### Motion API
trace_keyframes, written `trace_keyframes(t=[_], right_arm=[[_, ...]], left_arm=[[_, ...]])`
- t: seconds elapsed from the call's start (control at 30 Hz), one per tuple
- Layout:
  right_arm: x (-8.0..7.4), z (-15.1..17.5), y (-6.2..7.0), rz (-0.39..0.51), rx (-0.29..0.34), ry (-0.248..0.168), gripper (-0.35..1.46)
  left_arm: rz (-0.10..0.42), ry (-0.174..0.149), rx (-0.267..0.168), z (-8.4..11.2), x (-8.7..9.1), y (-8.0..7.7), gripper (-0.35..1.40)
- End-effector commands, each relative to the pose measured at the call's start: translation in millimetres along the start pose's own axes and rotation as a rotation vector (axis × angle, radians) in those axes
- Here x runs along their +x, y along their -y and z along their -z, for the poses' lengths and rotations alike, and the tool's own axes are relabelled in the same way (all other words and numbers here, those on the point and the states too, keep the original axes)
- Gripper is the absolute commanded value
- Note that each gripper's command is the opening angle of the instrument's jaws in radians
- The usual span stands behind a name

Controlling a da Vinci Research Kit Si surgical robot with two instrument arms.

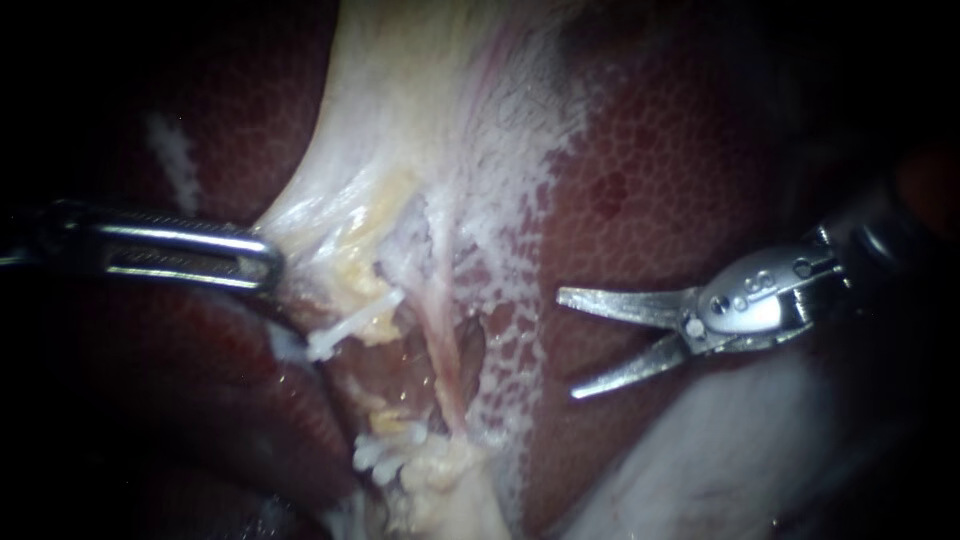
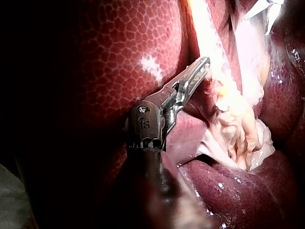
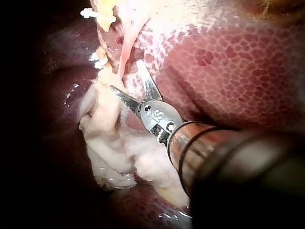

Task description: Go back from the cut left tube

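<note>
- Cut left tube (image 1: 383,303): lies left of centre in the endoscope view, divided into two stumps with a gap of raw tissue between them. The upper stump carries one white clip (image 1: 345,332). The lower stump, at lower centre of the frame, carries a cluster of lower clips (image 1: 382,455).
- Right instrument (image 1: 568,344): curved blades are spread wide and hold nothing. They sit over the liver (image 1: 650,150), right of centre.
- Left instrument (image 1: 268,262): jaws are pressed together on the edge of the pale tissue (image 1: 400,120) at the left of the frame, and that tissue looks drawn taut.
- Hazard, liver: the spread blades present exposed edges. A withdrawal path that dips toward the surface would likely score the liver beneath them.
- Hazard, uncut pink tube (image 1: 447,370): this tube runs just right of the stumps, between them and the blades. Any drift of the blade tips toward frame left could nick it.
- Hazard, clips: added pull from the left instrument would load the upper stump and could shift its clip.
- Position relative to the right instrument: the cut left tube lies ahead of the blade tips and apart from them, with no contact. In the right wrist view the clips lie ahead of the blades, beyond the pink tube.
- Position relative to the left instrument: the upper stump lies just beside the jaw tips, to their lower right in the endoscope view.
</note>
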Motion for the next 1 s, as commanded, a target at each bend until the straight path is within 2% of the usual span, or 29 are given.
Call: trace_keyframes(t=[0.03, 0.5, 0.77, 1.0], right_arm=[[-0.1, 0.1, -0.1, -0.002, 0.0, 0.0, 1.43], [-1.1, 0.8, -1.0, 0.014, 0.003, 0.001, 1.43], [-1.6, 0.8, -1.4, 0.014, 0.001, 0.002, 1.43], [-1.7, 0.7, -1.5, 0.019, -0.001, 0.003, 1.43]], left_arm=[[-0.001, 0.0, -0.002, -0.2, 0.2, 0.0, -0.35], [-0.013, 0.0, -0.003, -2.2, 2.0, -1.4, -0.35], [-0.016, -0.007, 0.015, -5.4, 4.5, -3.0, -0.35], [-0.01, -0.018, 0.026, -7.2, 5.2, -3.3, -0.35]])
